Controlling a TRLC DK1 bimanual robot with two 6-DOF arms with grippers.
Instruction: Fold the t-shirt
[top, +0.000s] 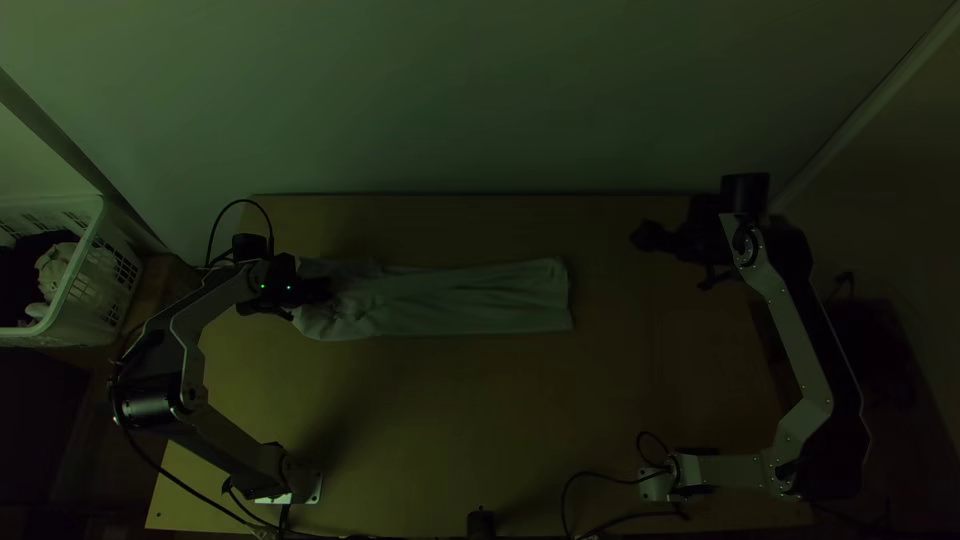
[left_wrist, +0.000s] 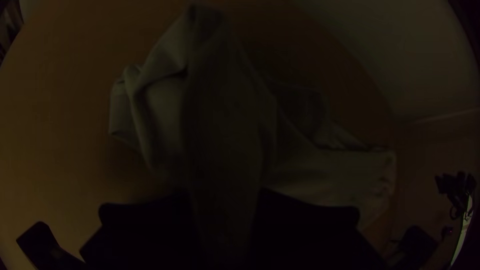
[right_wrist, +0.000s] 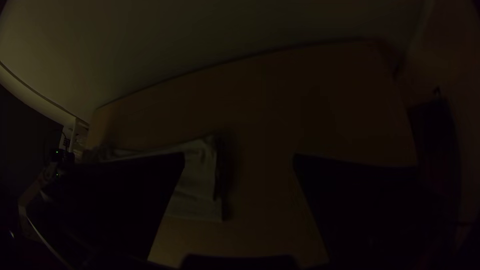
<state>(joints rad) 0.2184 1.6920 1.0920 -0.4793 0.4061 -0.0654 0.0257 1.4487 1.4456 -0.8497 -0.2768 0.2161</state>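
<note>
Dim light over the bench (top: 450, 430). T-shirt (top: 470, 300): pale, lying as a long, narrow strip across the far part of the bench, left of its middle, lengthwise creases running along it. Its right end is fairly straight and squared off, flat on the wood. Left end bunched and rumpled. Number of layers: cannot tell.

Left jaws (top: 322, 290): over the bunched end, arm reaching up from the lower left. From the left wrist, a tall fold of the shirt rises between the left jaws (left_wrist: 227, 205), clenched on it; loose cloth lies crumpled to both sides of the fold, and a flatter stretch of the strip runs off beyond. Which part of the garment is pinched, sleeve or hem, cannot tell.

Right jaws (top: 652, 237): out past the strip's squared end, well apart from it, above the bench's far right part. From the right wrist, the right jaws (right_wrist: 240, 162) stand wide apart, released, with nothing between them; the squared end of the strip lies beyond, partly behind one side of them.

Surroundings: white slatted basket (top: 112, 270) off the bench's left side, pale and dark clothes (top: 55, 270) in it. Small dark object (top: 481, 523) at the near edge. Black cables (top: 580, 480) by the arm bases. Plain pale wall (top: 480, 100) behind the bench.
</note>
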